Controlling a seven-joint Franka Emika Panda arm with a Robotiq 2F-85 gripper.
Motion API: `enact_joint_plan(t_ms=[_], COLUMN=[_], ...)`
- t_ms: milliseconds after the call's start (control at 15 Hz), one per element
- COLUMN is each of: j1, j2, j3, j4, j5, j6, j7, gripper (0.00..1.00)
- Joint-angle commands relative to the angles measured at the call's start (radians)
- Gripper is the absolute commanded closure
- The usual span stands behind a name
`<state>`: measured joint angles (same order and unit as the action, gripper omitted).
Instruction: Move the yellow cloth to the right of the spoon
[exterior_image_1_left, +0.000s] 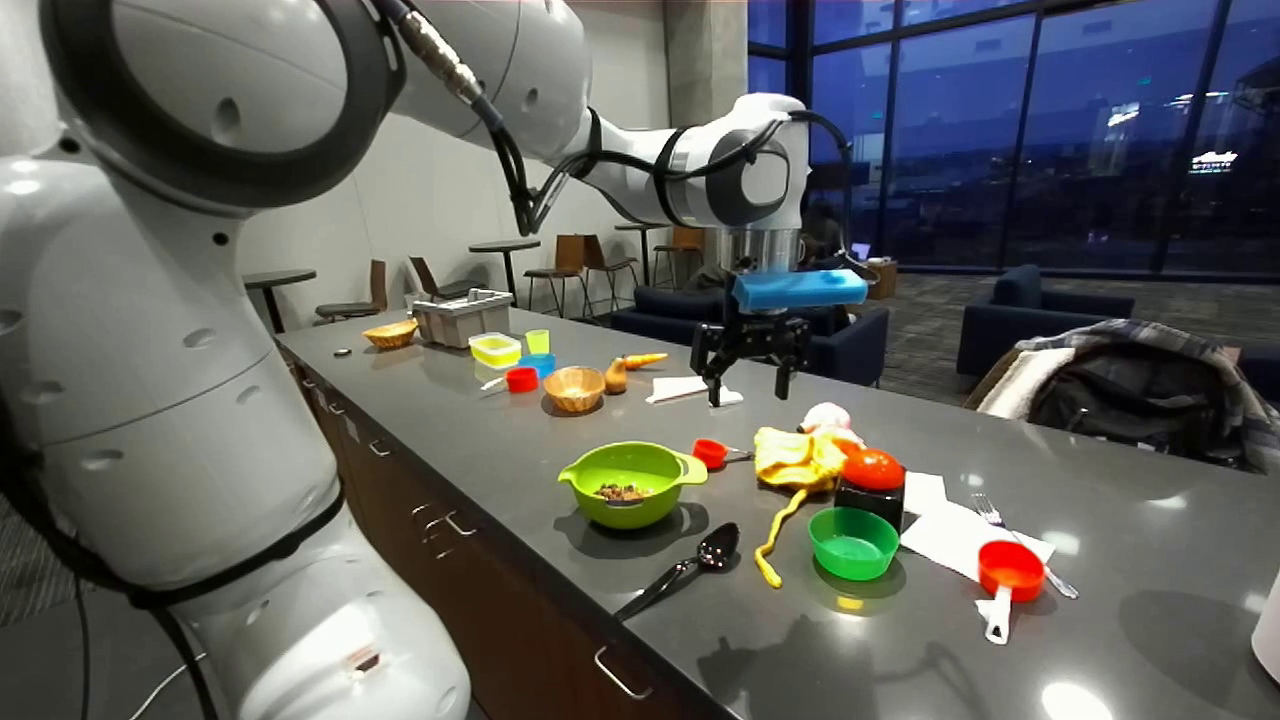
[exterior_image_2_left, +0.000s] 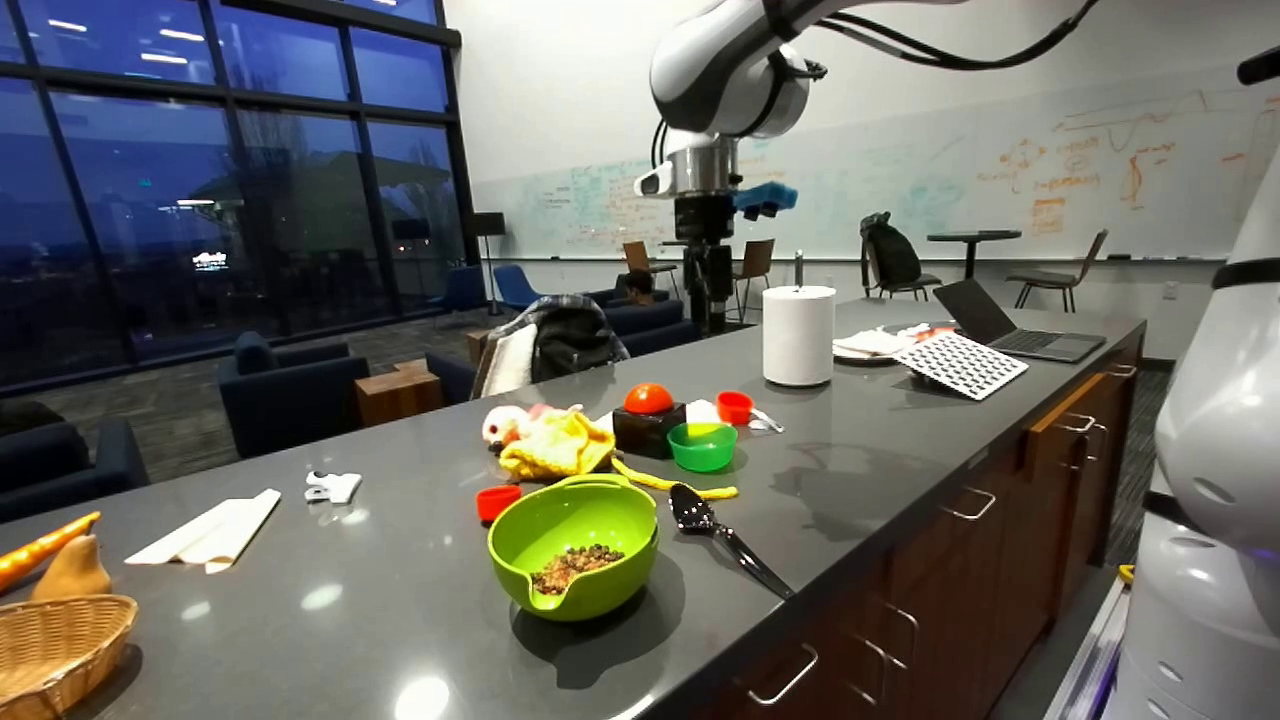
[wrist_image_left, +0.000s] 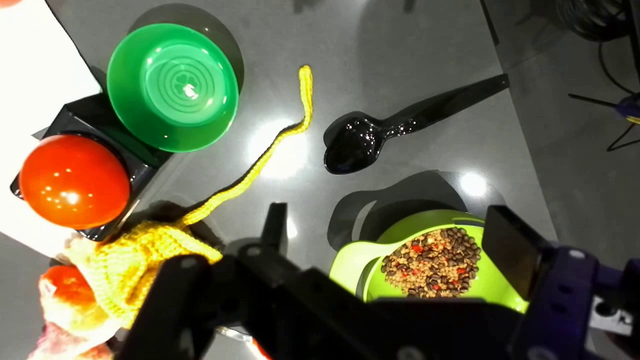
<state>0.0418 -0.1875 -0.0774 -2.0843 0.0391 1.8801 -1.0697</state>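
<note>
As our fingers (wrist_image_left: 511, 251) hang spread and empty, reaching seems in hand; next we should centre over the cloth (wrist_image_left: 131, 260).

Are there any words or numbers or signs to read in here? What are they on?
Nothing can be read for sure.
Lit sign in the window: maybe starts with "Al", but too blurred.
Marker writing on the whiteboard: too small and faint.
White label on the gripper: too blurred.
</note>
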Motion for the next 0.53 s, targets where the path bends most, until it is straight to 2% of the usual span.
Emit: enact_joint_plan(t_ms=[0, 200, 467], j1=[-0.007, -0.006, -0.005], j2=[0.001, 0.001, 0.096], j3=[0.007, 0.008, 0.003], j4=[0.002, 0.002, 0.002], j5=[0.001, 0.001, 0.034], j6=[-0.002, -0.002, 0.023], j7=[-0.001, -0.002, -0.063], gripper=[0.0, 0.0, 0.0])
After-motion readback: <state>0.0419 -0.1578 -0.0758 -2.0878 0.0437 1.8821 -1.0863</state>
